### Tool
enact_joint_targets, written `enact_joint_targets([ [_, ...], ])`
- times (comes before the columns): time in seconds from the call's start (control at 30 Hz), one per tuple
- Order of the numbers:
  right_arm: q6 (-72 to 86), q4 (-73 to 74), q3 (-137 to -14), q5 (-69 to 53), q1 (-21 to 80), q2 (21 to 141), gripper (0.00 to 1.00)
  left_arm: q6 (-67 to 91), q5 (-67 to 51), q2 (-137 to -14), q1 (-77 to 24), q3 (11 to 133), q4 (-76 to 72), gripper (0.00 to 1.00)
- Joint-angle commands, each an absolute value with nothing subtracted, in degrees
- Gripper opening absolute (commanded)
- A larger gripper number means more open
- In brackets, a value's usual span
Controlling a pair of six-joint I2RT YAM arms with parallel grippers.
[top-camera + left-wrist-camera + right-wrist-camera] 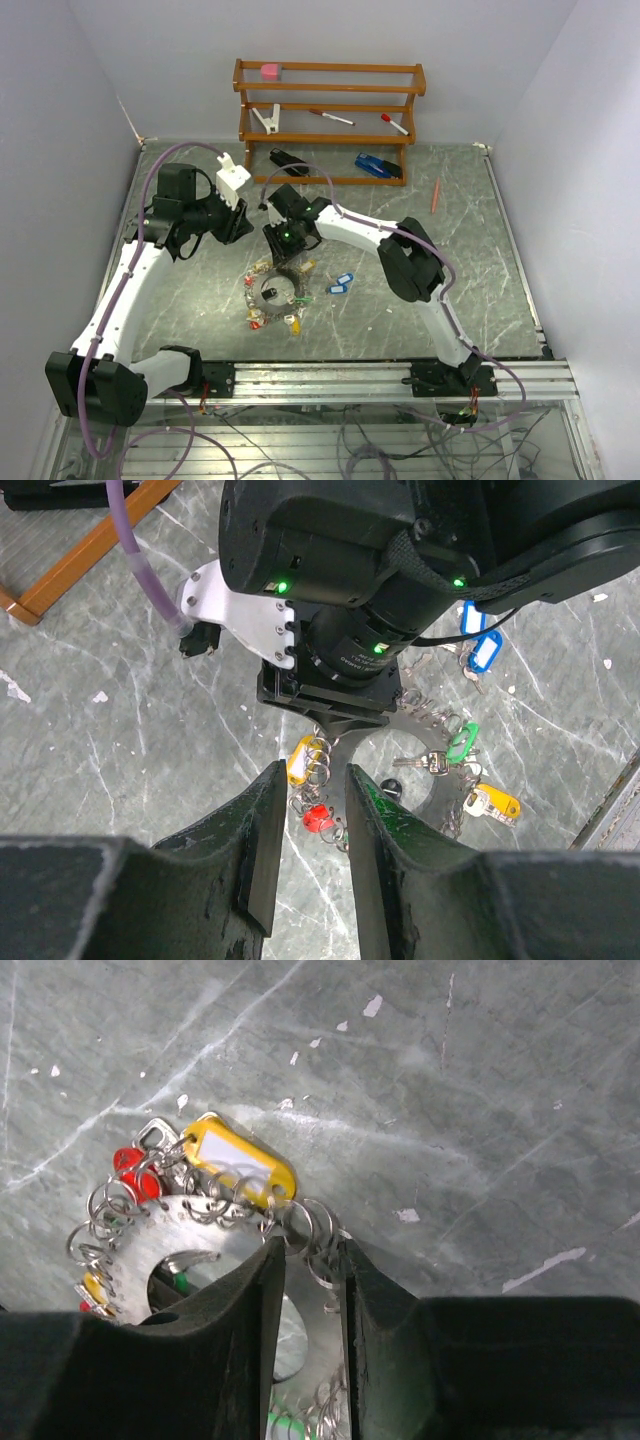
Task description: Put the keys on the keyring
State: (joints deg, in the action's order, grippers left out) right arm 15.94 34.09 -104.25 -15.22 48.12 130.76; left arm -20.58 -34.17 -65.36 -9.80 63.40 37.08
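The grey stone table point(450, 260) had a wooden rack point(330, 100) at the back. On the left, the left claw point(312, 850) hung in the air with a small gap between its fingers and nothing in it. In the middle, the keyring point(170, 1235) lay flat on the table with many keys point(240, 1165) hooked on. The right claw point(310, 1260) stood over its edge, fingers close on both sides. I couldn't tell if it squeezed. To the right, two blue keys point(341, 285) lay loose near the ring. I think those go on next, so one claw must pick one up while the other holds the ring.
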Motion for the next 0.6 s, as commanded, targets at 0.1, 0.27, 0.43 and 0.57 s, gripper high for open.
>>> enact_joint_targets([
  [0.1,17.5,36.9,-106.1,-16.6,47.5,134.0,0.3,-21.0,-34.9,-64.3,-9.2,64.8,36.3,0.4],
  [0.27,18.2,35.4,-103.9,-19.1,47.5,132.9,0.27,-20.7,-35.1,-64.3,-9.1,64.7,36.1,0.4],
  [0.43,19.2,33.9,-103.6,-22.1,47.5,132.5,0.08,-20.7,-35.1,-64.7,-9.1,65.0,35.9,0.4],
  [0.57,19.2,33.2,-103.4,-21.1,47.5,131.6,0.0,-20.7,-35.1,-64.7,-9.1,65.0,36.0,0.4],
])
